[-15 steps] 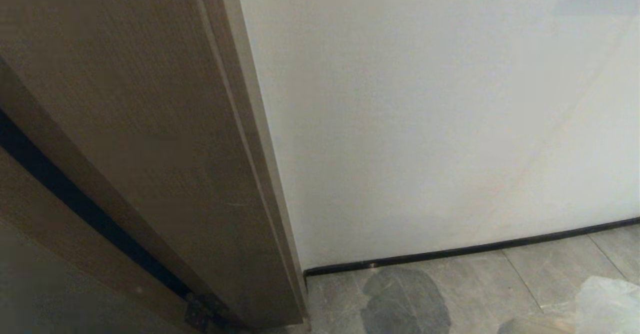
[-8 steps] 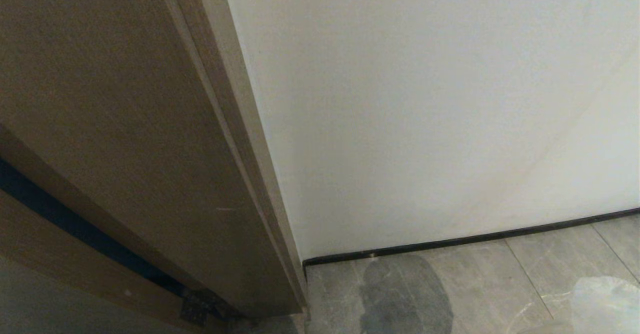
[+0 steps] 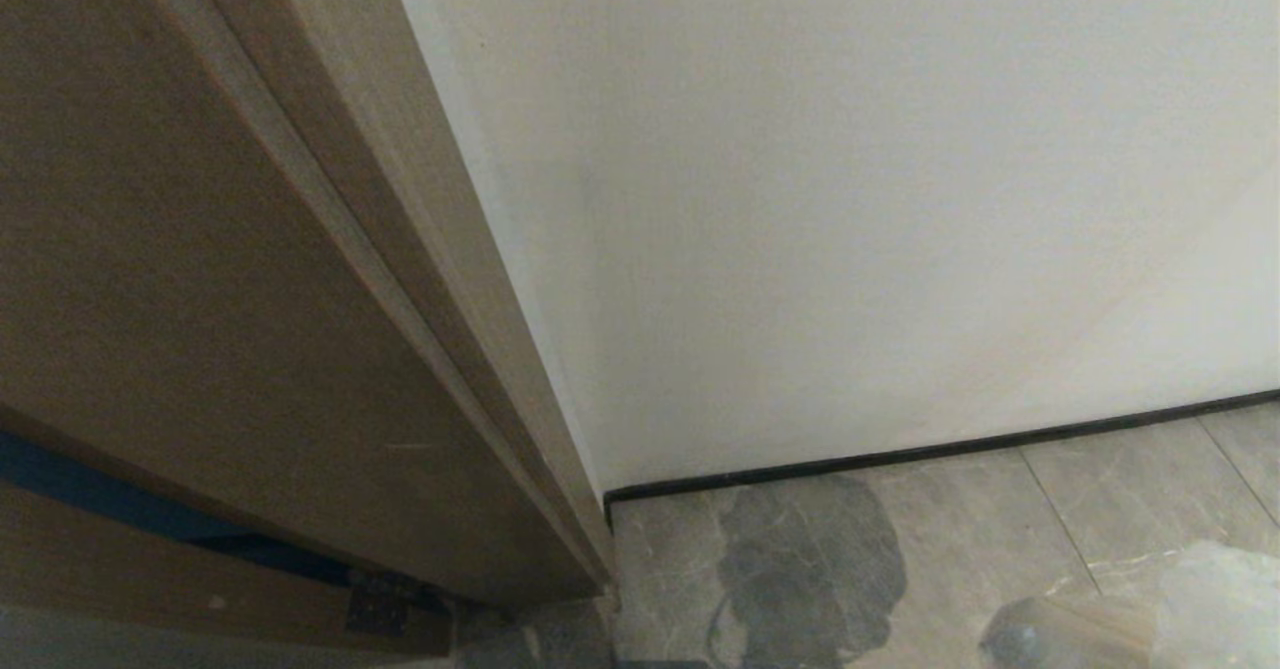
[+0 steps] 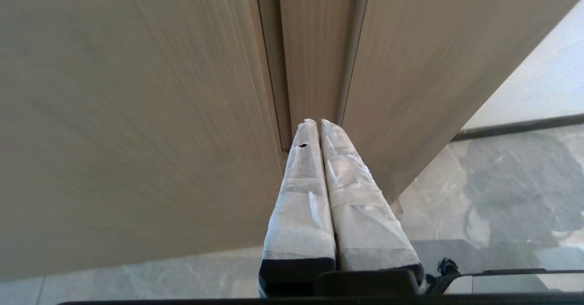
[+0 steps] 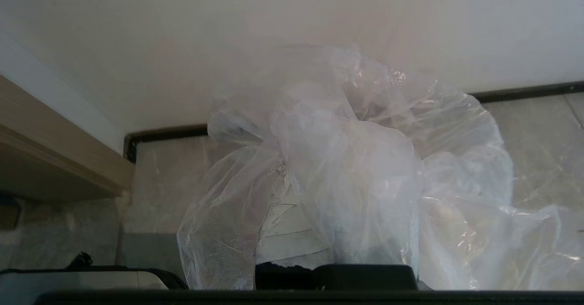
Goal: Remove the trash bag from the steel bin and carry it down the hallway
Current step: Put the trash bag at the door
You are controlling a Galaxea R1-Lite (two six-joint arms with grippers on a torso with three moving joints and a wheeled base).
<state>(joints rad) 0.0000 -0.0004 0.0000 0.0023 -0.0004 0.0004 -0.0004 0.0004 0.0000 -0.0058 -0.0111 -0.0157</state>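
Carry leg: my right gripper (image 5: 335, 250), clamped on the clear trash bag (image 5: 365, 168) at 4 o'clock in the head view, left gripper (image 4: 319, 127) pinched empty beside the tan door frame (image 3: 250, 279); next, probably turn clear of the white wall (image 3: 850, 199).

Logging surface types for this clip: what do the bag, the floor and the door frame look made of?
Trash bag: thin clear plastic film, crinkled and glinting. Floor: glossy grey marbled tile, likely stone or ceramic, with grout lines. Door frame: tan matte wood-grain, maybe laminate.
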